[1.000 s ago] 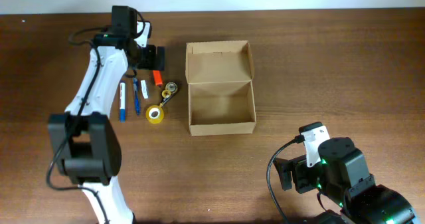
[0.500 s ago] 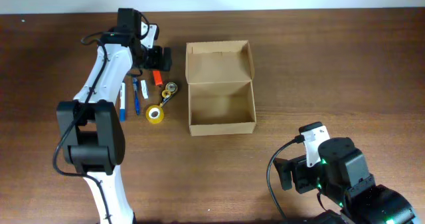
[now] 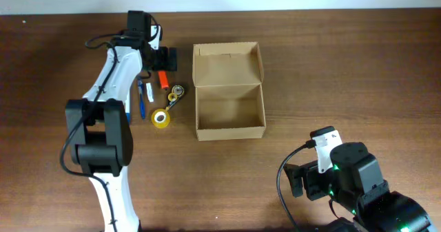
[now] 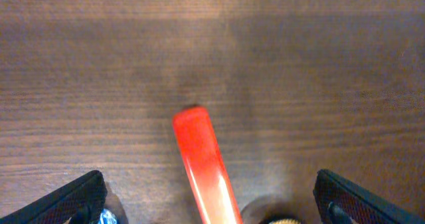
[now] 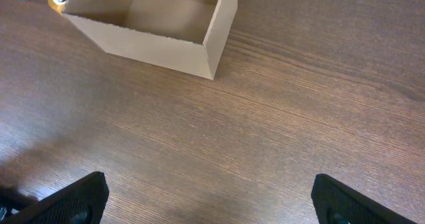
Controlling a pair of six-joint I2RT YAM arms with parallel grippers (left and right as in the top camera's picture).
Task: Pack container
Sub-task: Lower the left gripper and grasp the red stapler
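Dark brown wood-grain table [image 3: 358, 67] fills every view, with a pale wall strip along its 12 o'clock edge in the overhead view.

The left gripper [image 3: 164, 58] hangs low with its jaws spread wide and nothing held. In its wrist view the two fingertips [image 4: 73, 201] sit at the bottom corners, and the end of a red marker [image 4: 202, 157] lies on the wood between them, touching neither. From overhead, that marker is just at 6 o'clock of the gripper. At the marker's 5 o'clock is a small gold roll [image 3: 178, 91], and at its 6 o'clock a yellow tape roll [image 3: 160, 118]. At its 8 o'clock lie a white pen [image 3: 149, 91] and a blue pen [image 3: 142, 101]. Any print on these is too small to read.

The container [image 3: 229, 111] sits at 3 o'clock of this cluster, with its flap laid open toward 12 o'clock and its walls plain and unmarked.

The right gripper [image 5: 212, 197] is at 5 o'clock of the container, well apart from it, equally wide and empty.

Since a second ago the left arm has swung toward 3 o'clock and now covers a second blue pen. The box, the loose items and the right arm have not shifted.
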